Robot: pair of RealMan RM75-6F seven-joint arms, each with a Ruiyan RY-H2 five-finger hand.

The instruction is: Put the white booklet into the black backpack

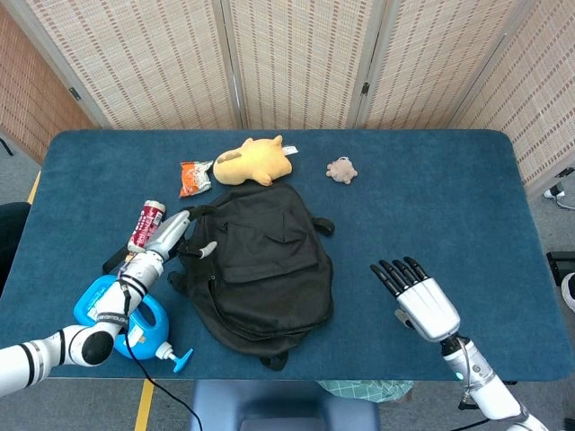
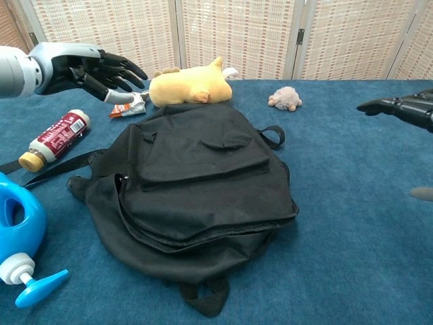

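The black backpack [image 1: 262, 265] [image 2: 199, 186] lies flat in the middle of the blue table, its front flap down over the opening. No part of the white booklet shows in either view. My left hand [image 1: 172, 235] [image 2: 84, 70] hovers just left of the backpack with fingers spread, holding nothing. Well to the right of the bag, my right hand [image 1: 419, 298] [image 2: 403, 108] is empty with its fingers extended; only its dark fingertips reach into the chest view's right edge.
A yellow plush toy [image 1: 254, 161] and a snack packet [image 1: 195, 176] lie behind the backpack. A small pinkish-tan plush [image 1: 340, 170] sits further right. A red bottle [image 1: 145, 225] and a blue spray bottle [image 1: 128, 325] lie at the left, near my left arm.
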